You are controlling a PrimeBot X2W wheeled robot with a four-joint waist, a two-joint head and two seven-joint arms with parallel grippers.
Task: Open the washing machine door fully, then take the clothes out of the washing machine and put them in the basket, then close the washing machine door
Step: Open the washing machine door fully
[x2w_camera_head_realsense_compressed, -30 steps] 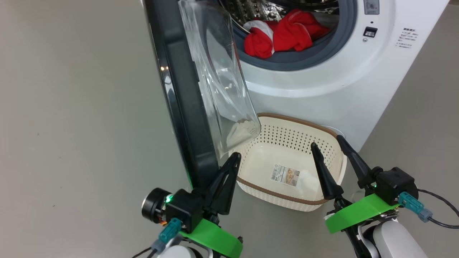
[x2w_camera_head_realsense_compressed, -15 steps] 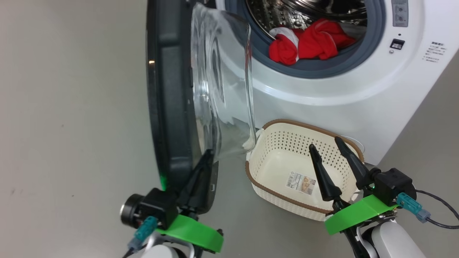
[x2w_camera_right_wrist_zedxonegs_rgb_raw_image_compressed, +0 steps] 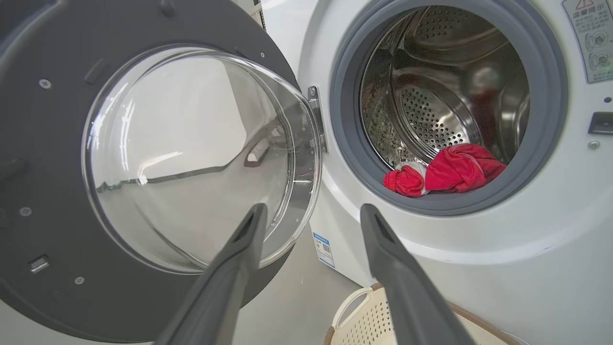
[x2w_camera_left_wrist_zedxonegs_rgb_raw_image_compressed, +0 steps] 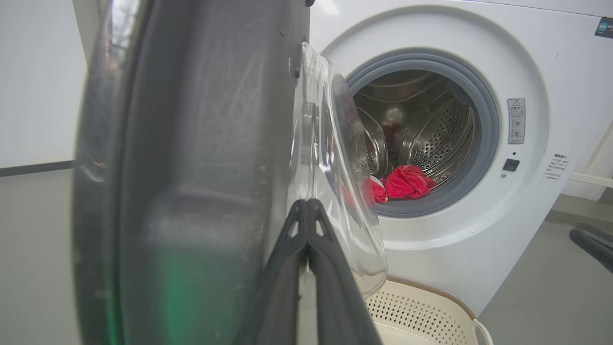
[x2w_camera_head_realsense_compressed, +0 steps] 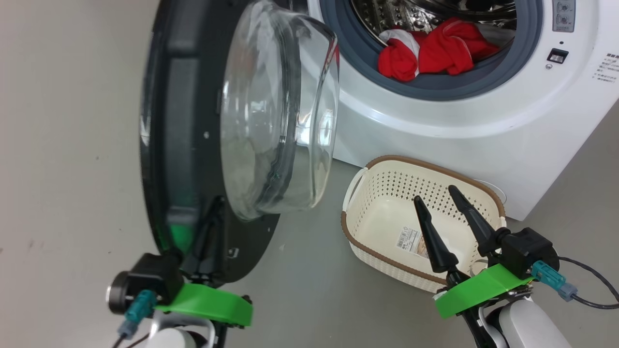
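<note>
The washing machine door (x2w_camera_head_realsense_compressed: pixel 179 121) stands swung out to the left, its glass bowl (x2w_camera_head_realsense_compressed: pixel 280 121) facing the white washing machine (x2w_camera_head_realsense_compressed: pixel 435 130). My left gripper (x2w_camera_head_realsense_compressed: pixel 216 205) is shut, its fingers lying against the door's inner face near the bottom edge; in the left wrist view the closed left gripper (x2w_camera_left_wrist_zedxonegs_rgb_raw_image_compressed: pixel 306 203) touches the door (x2w_camera_left_wrist_zedxonegs_rgb_raw_image_compressed: pixel 191 167). Red and white clothes (x2w_camera_head_realsense_compressed: pixel 435 48) lie in the steel drum at the front of the gasket. The cream basket (x2w_camera_head_realsense_compressed: pixel 382 162) stands on the floor below the opening. My right gripper (x2w_camera_head_realsense_compressed: pixel 437 203) hangs open over the basket, holding nothing.
Grey floor (x2w_camera_head_realsense_compressed: pixel 72 169) spreads to the left of the door and in front of the basket. A dark cable (x2w_camera_head_realsense_compressed: pixel 595 290) trails from the right wrist. The right wrist view looks past the open right gripper (x2w_camera_right_wrist_zedxonegs_rgb_raw_image_compressed: pixel 311 211) at the door (x2w_camera_right_wrist_zedxonegs_rgb_raw_image_compressed: pixel 48 143) and the clothes (x2w_camera_right_wrist_zedxonegs_rgb_raw_image_compressed: pixel 455 167).
The door has swung further open to the left, with my shut left gripper moving left along with it against its inner face. The head camera has shifted. The right gripper has hardly moved.
</note>
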